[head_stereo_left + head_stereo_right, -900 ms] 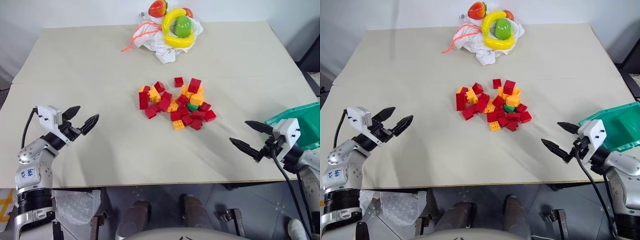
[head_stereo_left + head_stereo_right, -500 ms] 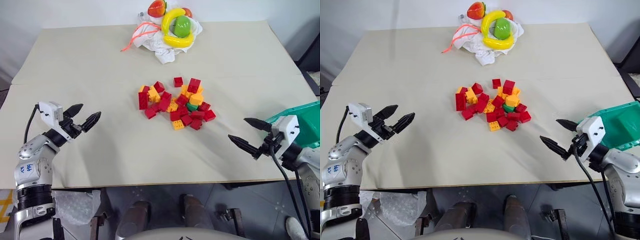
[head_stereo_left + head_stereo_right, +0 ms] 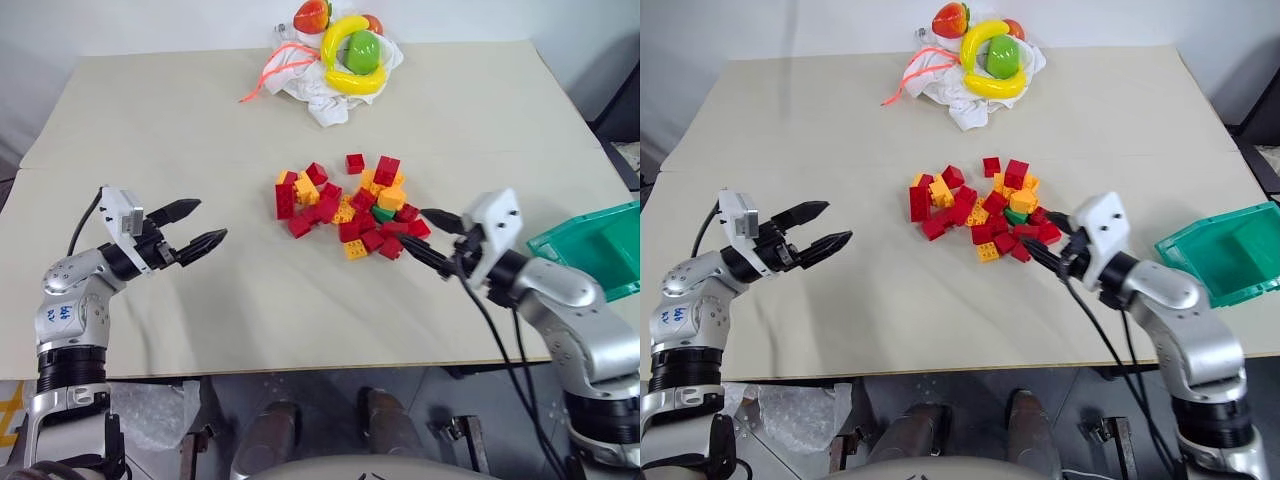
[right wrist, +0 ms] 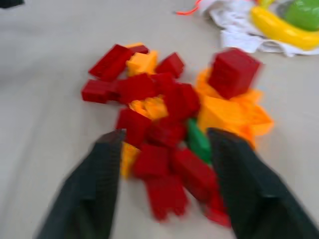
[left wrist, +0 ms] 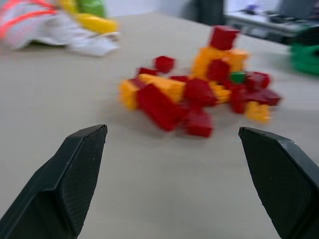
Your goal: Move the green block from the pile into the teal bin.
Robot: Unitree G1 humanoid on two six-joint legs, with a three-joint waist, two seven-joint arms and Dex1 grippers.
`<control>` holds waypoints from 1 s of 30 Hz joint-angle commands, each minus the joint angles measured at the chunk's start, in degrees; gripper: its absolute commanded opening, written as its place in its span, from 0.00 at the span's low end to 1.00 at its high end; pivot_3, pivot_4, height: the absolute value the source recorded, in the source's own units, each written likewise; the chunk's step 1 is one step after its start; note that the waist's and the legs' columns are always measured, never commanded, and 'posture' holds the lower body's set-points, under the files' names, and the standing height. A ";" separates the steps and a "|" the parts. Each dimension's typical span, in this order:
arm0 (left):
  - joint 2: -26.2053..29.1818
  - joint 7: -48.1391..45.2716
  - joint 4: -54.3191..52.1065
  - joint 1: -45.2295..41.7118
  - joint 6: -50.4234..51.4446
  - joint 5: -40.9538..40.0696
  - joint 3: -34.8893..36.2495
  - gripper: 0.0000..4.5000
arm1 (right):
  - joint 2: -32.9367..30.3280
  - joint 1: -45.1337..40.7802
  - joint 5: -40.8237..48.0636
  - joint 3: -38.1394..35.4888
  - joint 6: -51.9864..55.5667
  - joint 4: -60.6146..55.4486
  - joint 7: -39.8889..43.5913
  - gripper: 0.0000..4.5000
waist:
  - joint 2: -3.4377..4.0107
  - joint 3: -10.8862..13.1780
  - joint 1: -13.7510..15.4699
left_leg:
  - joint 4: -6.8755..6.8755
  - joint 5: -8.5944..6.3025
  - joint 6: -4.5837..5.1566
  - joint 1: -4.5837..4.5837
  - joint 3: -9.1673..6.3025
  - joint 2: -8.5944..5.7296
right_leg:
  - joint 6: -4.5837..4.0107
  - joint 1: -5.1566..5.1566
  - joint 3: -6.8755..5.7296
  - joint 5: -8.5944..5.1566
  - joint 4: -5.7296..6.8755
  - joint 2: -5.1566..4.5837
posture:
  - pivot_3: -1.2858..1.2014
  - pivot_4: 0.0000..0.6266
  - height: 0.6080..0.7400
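Lying just beyond the closing right hand [image 3: 432, 238] — the green block [image 3: 384, 213], unheld.

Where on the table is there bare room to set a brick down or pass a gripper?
Bare: the stretch between the left gripper and the pile, the band between the pile and the toy fruit, and the near edge. Crowded: the pile's right side, where the closing right gripper reaches in from beside the teal bin.

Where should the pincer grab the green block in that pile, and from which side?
Grip the green block across its exposed upper part, probably coming from the robot's right, where the closing right pincer already is. Red and orange bricks of the pile crowd its other sides, so a sideways pinch would likely catch neighbours.
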 commanded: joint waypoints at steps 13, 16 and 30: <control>-1.29 -20.18 12.48 -8.71 -15.64 0.00 -1.49 1.00 | 30.63 -27.32 -15.25 8.48 -7.48 39.37 -22.24 0.01 | -0.03 -0.02 -3.27 | 0.01 0.04 -0.05 -0.12 0.04 -0.05 | -0.05 -0.47 -0.10 0.02 0.67 -0.04 | 0.52 0.24 1.00; -1.37 -19.77 13.32 -9.12 -17.80 0.32 -1.33 1.00 | 33.73 -30.56 -16.65 5.64 -12.53 47.06 -26.70 0.01 | -0.02 -0.03 -4.20 | 0.04 0.04 -0.05 -0.23 0.16 -0.04 | -0.06 -0.70 -0.15 0.02 0.83 -0.08 | 0.52 0.24 1.00; -1.93 -17.13 11.17 -6.58 -19.87 -0.68 -0.50 1.00 | 25.11 -23.64 -22.43 1.91 -10.78 39.95 -31.22 0.01 | -0.03 -0.06 -4.25 | 0.61 0.03 -0.04 -0.74 -0.15 -0.19 | -0.05 -0.83 -0.33 0.05 0.97 -0.16 | 0.52 0.24 1.00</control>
